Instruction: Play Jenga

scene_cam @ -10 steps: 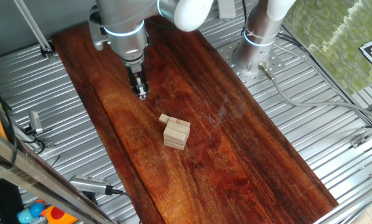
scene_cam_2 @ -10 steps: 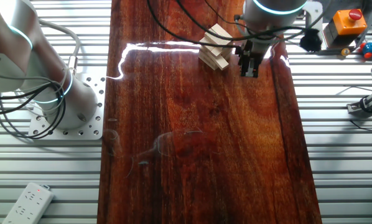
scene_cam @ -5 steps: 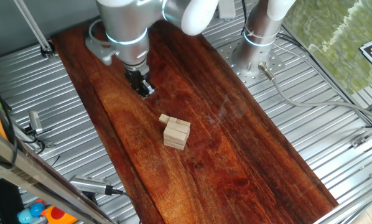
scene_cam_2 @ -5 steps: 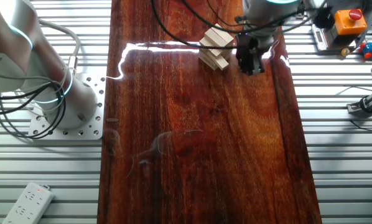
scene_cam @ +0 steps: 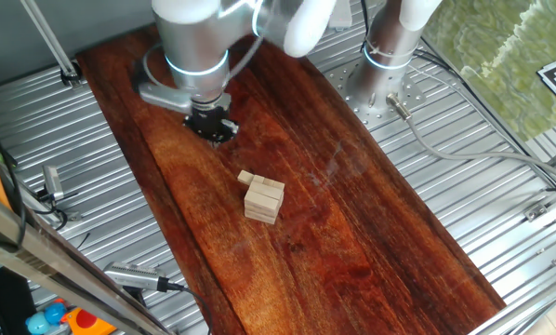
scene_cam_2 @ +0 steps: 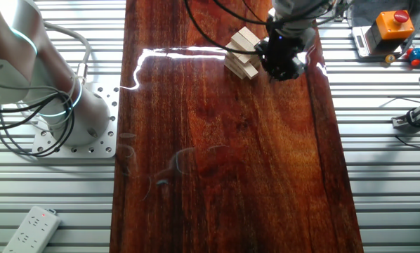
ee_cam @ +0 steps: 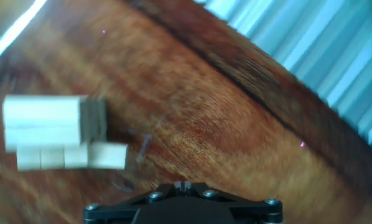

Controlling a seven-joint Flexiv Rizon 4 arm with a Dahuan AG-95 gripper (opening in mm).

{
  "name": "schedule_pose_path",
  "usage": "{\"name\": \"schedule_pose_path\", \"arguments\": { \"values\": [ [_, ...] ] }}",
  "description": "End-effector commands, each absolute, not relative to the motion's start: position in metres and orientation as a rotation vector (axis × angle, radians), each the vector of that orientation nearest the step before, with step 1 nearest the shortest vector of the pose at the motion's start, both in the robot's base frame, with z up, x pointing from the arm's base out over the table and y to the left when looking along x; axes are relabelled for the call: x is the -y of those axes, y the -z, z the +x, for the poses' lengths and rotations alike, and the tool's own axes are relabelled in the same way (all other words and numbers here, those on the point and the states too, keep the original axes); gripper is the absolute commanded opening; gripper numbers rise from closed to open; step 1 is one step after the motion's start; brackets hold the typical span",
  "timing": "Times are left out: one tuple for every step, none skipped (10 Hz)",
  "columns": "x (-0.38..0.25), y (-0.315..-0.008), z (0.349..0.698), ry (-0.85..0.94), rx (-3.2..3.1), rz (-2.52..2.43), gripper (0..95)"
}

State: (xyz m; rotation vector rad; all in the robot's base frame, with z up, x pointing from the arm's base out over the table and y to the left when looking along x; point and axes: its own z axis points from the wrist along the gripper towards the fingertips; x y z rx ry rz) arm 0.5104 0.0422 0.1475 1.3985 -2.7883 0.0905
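The Jenga stack [scene_cam: 264,199] is a small pile of pale wooden blocks on the dark wooden board [scene_cam: 352,233]. A loose matching block [scene_cam: 246,177] lies against its far side. In the other fixed view the stack [scene_cam_2: 242,53] sits just left of my gripper [scene_cam_2: 282,65], apart from it. The gripper [scene_cam: 213,130] hangs over the board beyond the stack, its fingers together with nothing between them. In the hand view the stack [ee_cam: 49,121] is at the left, blurred, one low block [ee_cam: 108,155] sticking out; the gripper [ee_cam: 182,185] shows at the bottom edge.
The board lies on a ribbed metal table. A second arm's base [scene_cam_2: 76,119] stands left of the board. A red-button box [scene_cam_2: 392,24] is at the right, a power strip [scene_cam_2: 31,226] at the lower left. Tools [scene_cam: 134,276] lie beside the board.
My hand has turned about its wrist and stayed in practically the same place. The blocks have not moved.
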Motion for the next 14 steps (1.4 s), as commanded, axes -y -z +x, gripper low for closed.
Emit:
{"name": "schedule_pose_path", "arguments": {
  "values": [
    [-0.0421, -0.1469, 0.51, -0.187, 2.07, 2.299, 0.0],
    [-0.0421, -0.1469, 0.51, -0.176, 1.999, 2.365, 0.0],
    [-0.0421, -0.1469, 0.51, -0.176, 1.947, 2.405, 0.0],
    [-0.0421, -0.1469, 0.51, -0.18, 1.878, 2.455, 0.0],
    [-0.0421, -0.1469, 0.51, -0.18, 1.83, 2.492, 0.0],
    [-0.0427, -0.1467, 0.5101, -0.188, 1.743, 2.56, 0.0],
    [-0.0434, -0.1465, 0.5102, -0.19, 1.698, 2.593, 0.0],
    [-0.0455, -0.146, 0.5103, -0.193, 1.634, 2.641, 0.0],
    [-0.0478, -0.1454, 0.5105, -0.196, 1.597, 2.671, 0.0],
    [-0.0483, -0.1452, 0.5106, -0.2, 1.587, 2.685, 0.0],
    [-0.0483, -0.1451, 0.5106, -0.191, 1.579, 2.722, 0.0],
    [-0.0484, -0.1451, 0.5106, -0.183, 1.568, 2.751, 0.0],
    [-0.0484, -0.1451, 0.5106, -0.184, 1.558, 2.764, 0.0],
    [-0.0484, -0.1451, 0.5107, -0.191, 1.548, 2.773, 0.0]
  ]
}}
